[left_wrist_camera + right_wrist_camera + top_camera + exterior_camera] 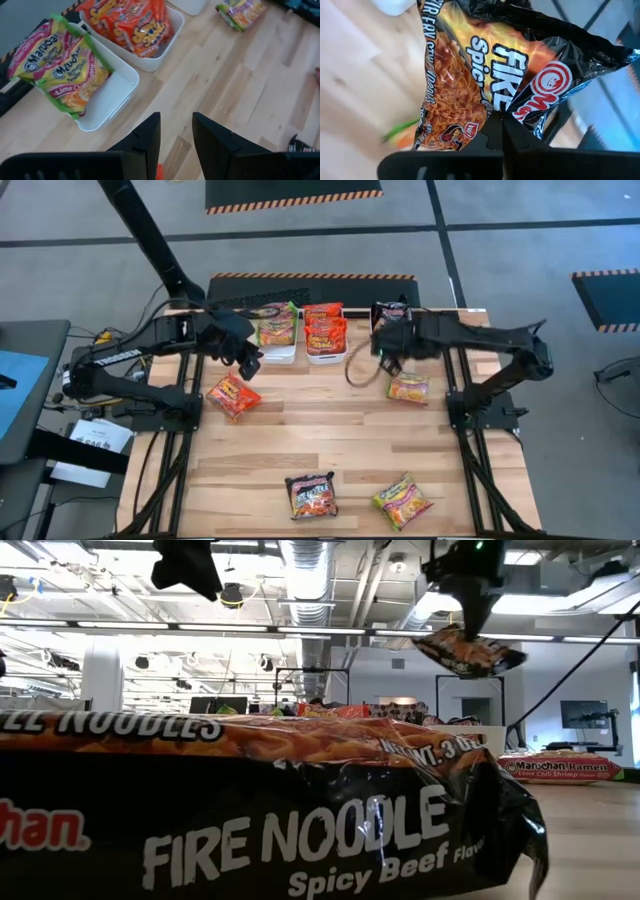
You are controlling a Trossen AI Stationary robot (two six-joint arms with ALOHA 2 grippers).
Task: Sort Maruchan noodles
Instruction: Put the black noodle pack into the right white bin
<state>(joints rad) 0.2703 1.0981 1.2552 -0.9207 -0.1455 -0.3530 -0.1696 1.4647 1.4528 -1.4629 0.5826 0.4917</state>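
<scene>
My right gripper is shut on a black-purple Maruchan packet, held in the air above the table's far right part. My left gripper hangs open and empty over bare wood near the bins, beside a red-orange packet lying flat. One white bin holds green-yellow packets, the one beside it red-orange packets. Loose on the table lie a green-yellow packet, a black packet and another green-yellow one. My right gripper pinches the black packet between its two fingers at one edge, beside the red round logo. The fingers slant down from above. The packet is lifted clear and hangs tilted below the fingers, crumpled around the hold.
A third white bin's corner shows past the red-orange bin. A brown cable loop hangs under the right arm. The black packet at the near edge fills the low view. Bare wood lies in the table's middle.
</scene>
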